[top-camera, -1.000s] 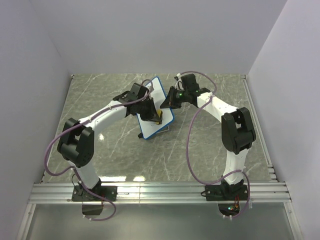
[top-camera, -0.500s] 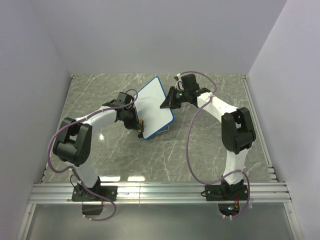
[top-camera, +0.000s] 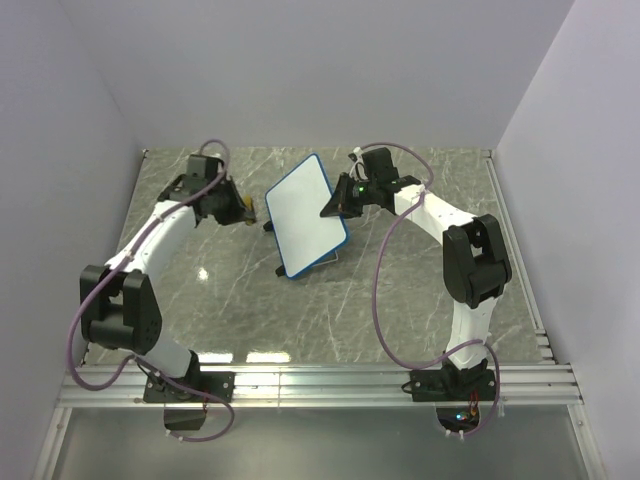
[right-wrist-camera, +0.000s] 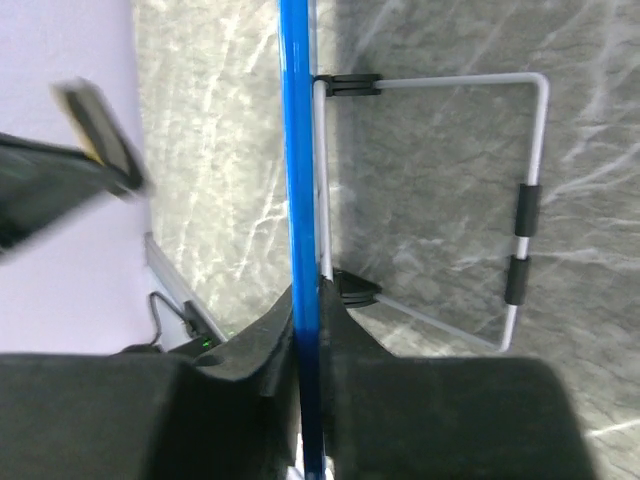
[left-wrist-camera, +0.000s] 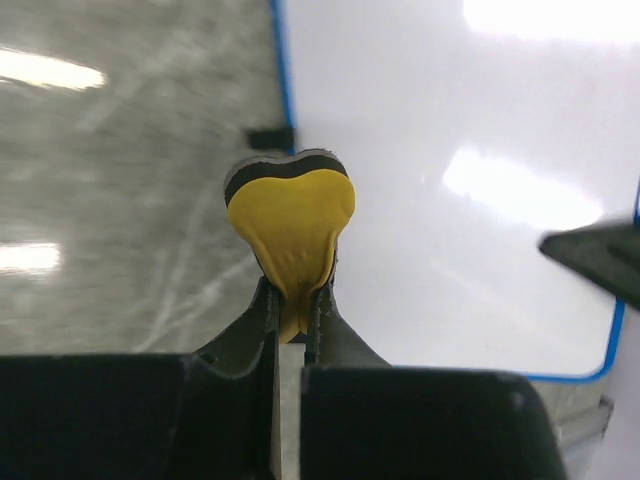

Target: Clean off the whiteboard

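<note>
Now right tool point(right-wrist-camera: 308, 310) pinches one seemingly blank whiteboard point(top-camera: 305, 215), left tool point(left-wrist-camera: 292, 310) one eraser point(left-wrist-camera: 290, 225).

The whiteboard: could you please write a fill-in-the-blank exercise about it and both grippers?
The left gripper is shut on a ____ eraser.
The right gripper clamps the whiteboard by its ____ rim.
In the top view, the eraser is to the ____ of the whiteboard.
Missing words: yellow; blue; left.
</note>
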